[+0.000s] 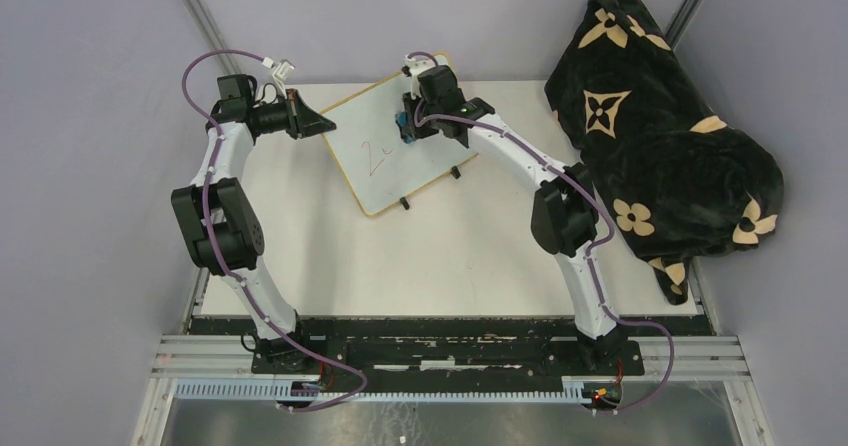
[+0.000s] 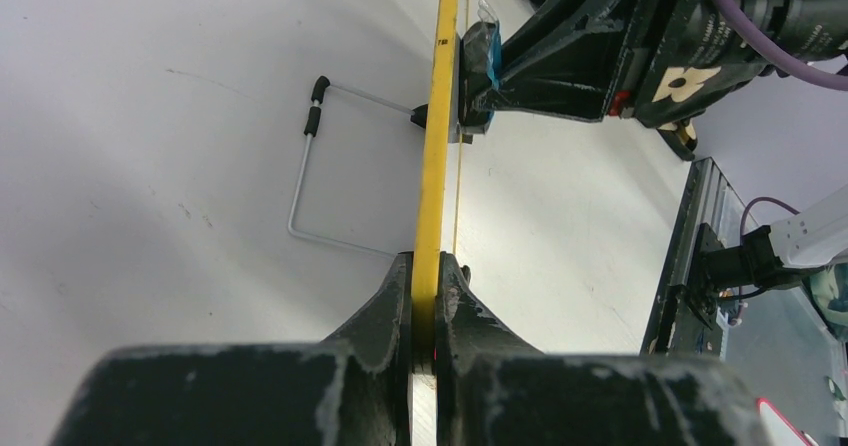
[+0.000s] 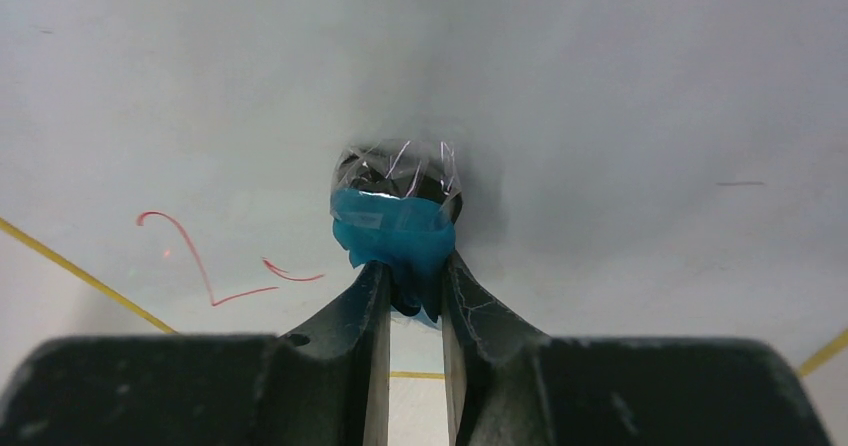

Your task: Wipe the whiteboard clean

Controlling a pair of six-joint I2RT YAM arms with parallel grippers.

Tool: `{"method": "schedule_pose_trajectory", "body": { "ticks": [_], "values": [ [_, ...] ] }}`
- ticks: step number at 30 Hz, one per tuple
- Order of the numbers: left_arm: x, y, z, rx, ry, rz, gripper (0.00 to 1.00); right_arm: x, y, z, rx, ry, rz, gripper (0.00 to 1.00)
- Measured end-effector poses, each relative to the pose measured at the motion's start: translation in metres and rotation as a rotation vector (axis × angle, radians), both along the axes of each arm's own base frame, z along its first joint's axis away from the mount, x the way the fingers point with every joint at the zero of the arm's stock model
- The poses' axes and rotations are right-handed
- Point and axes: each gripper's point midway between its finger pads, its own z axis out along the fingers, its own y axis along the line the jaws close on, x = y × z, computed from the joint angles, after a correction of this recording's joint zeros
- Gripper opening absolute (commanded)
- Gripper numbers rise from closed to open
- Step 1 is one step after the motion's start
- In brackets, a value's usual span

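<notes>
The whiteboard lies tilted at the back middle of the table, with a light-wood frame, two black feet and red marks near its centre. My left gripper is shut on the board's left frame edge, seen edge-on as a yellow strip. My right gripper is shut on a blue-wrapped eraser and presses it against the white surface. The red marks lie left of the eraser in the right wrist view. The eraser also shows against the board in the left wrist view.
A black blanket with tan flower patterns is heaped at the table's right side. A wire stand sticks out from the board's back. The table stretches in front of the board; rails run along its near edge.
</notes>
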Motion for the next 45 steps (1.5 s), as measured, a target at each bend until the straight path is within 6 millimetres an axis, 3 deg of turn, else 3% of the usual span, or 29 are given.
{"method": "schedule_pose_trajectory", "body": {
  "ticks": [6, 9, 15, 25, 41, 45],
  "values": [
    [0.0, 0.0, 0.0, -0.001, 0.0, -0.001, 0.03, 0.015, -0.042, -0.012, -0.036, 0.021, -0.081, 0.01],
    [0.0, 0.0, 0.0, -0.001, 0.0, -0.001, 0.03, 0.016, -0.051, -0.017, -0.042, 0.02, -0.103, 0.01],
    [0.0, 0.0, 0.0, -0.001, 0.002, -0.001, 0.03, 0.003, -0.036, -0.019, -0.072, -0.022, -0.073, 0.0],
    [-0.001, 0.0, 0.0, -0.002, 0.002, -0.002, 0.03, -0.056, 0.033, -0.026, -0.081, -0.025, 0.147, 0.01],
    [0.0, 0.0, 0.001, 0.002, -0.001, 0.0, 0.03, -0.044, 0.031, -0.032, -0.084, -0.018, 0.132, 0.01],
    [0.0, 0.0, 0.001, 0.003, -0.001, 0.0, 0.03, -0.037, 0.011, -0.037, -0.108, -0.018, 0.073, 0.0]
  ]
}}
